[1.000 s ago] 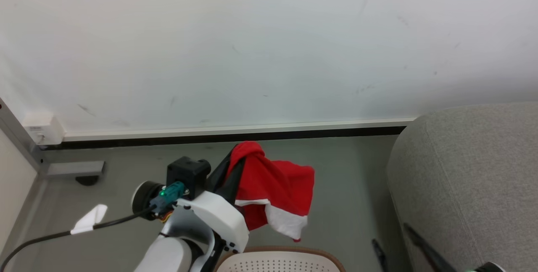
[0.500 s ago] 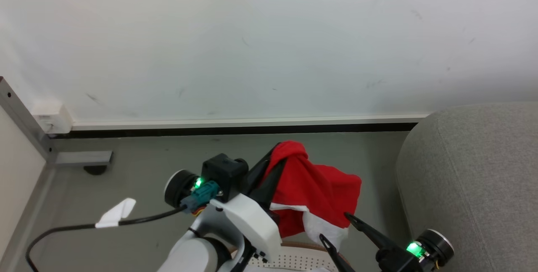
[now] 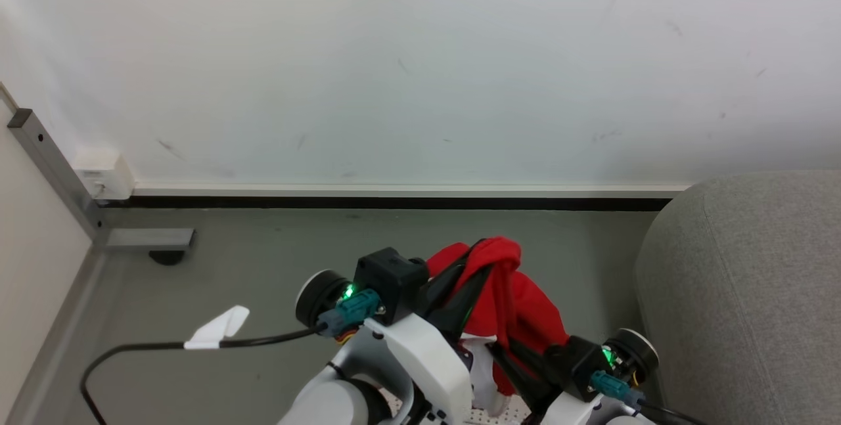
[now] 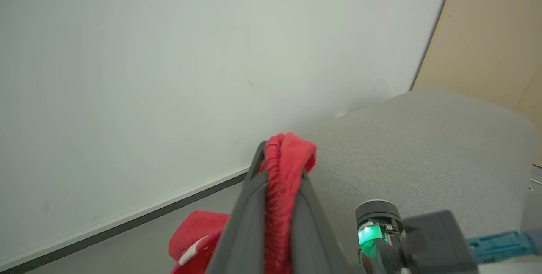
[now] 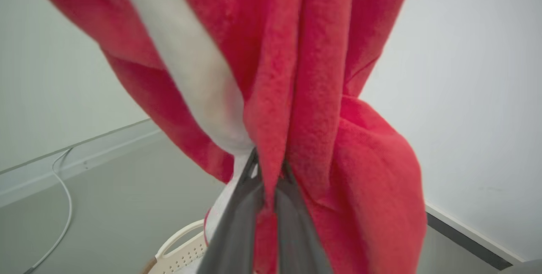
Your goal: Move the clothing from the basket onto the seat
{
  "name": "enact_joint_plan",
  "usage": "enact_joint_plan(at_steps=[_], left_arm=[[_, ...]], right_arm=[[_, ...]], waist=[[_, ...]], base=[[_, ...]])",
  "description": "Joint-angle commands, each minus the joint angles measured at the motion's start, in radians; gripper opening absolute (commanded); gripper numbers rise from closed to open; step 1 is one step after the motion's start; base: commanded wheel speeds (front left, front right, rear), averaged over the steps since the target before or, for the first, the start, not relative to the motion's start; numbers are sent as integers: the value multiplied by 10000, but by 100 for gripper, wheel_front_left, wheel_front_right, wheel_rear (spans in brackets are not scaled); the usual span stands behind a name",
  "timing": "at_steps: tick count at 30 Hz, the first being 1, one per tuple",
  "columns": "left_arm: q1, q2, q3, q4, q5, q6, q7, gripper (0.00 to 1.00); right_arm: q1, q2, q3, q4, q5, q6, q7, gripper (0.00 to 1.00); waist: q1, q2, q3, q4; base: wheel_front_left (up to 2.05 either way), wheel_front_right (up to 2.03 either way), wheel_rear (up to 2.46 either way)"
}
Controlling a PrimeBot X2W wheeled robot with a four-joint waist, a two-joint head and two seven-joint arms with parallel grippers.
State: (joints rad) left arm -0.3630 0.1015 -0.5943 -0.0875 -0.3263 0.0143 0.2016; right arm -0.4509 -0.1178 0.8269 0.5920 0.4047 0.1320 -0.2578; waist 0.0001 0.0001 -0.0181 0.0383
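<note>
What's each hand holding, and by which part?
Both hold the red jersey: left hand pinches a bunched fold at its top, right hand pinches a hanging fold lower down.

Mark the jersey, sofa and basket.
red jersey (image 3: 535,316): head view, hanging red fold.
grey sofa (image 3: 755,293): head view, rounded upholstered side.
laundry basket (image 5: 186,253): right wrist view, perforated wall.

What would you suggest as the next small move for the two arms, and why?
Probably swing both arms toward the robot's right. The left gripper and right gripper both pinch the red jersey, hanging above the basket; the sofa lies to the right.
</note>
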Motion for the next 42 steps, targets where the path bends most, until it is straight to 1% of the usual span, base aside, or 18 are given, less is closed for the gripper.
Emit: enact_joint_plan(at_steps=[1,7,8,9,10,11,12,22,31,35,42], left_arm=[[-74,34,28,22,-50,36,-8,0],[145,195,139,211,-94,140,-104,0],[204,218,126,268,-100,176,-131,0],[219,225,123,291,-92,186,-164,7],[245,231,124,311,-87,198,-213,27],[275,249,127,332,-65,225,-233,66],[303,263,130,356,-37,250,-272,100],[456,245,64,777,104,389,-802,100],[566,229,-106,1325,81,307,-1212,100],[603,209,-193,1457,41,276,-1363,100],[685,180,-354,1524,-26,275,-1426,100]], right_arm=[[-127,31,-35,-24,70,-25,-68,0],[-11,-324,-265,-464,293,-25,-76,0],[108,-401,-426,-641,329,-25,-77,0],[174,-466,-496,-703,351,-25,-76,0],[245,-532,-563,-760,351,-25,-67,0],[298,-587,-653,-826,337,-25,-66,0],[315,-652,-757,-901,310,-25,-67,0],[685,-1058,-1770,-1363,142,-25,-60,0],[1033,-1613,-3080,-1952,-144,-25,-61,0],[1176,-1862,-3662,-2366,-269,-25,-60,0],[1293,-2103,-4137,-2918,-445,-25,-60,0]], waist=[[-1,-1,5,5],[-1,-1,27,-30],[-1,-1,23,-65],[-1,-1,21,-89],[-1,-1,14,-117],[-1,-1,12,-147],[-1,-1,20,-180],[-1,-1,77,-484],[-1,-1,140,-1023],[-1,-1,183,-1358],[-1,-1,278,-2219]], base=[[0,0,0],[0,0,0],[0,0,0],[0,0,0],[0,0,0],[0,0,0],[0,0,0],[0,0,0],[0,0,0],[0,0,0],[0,0,0]])
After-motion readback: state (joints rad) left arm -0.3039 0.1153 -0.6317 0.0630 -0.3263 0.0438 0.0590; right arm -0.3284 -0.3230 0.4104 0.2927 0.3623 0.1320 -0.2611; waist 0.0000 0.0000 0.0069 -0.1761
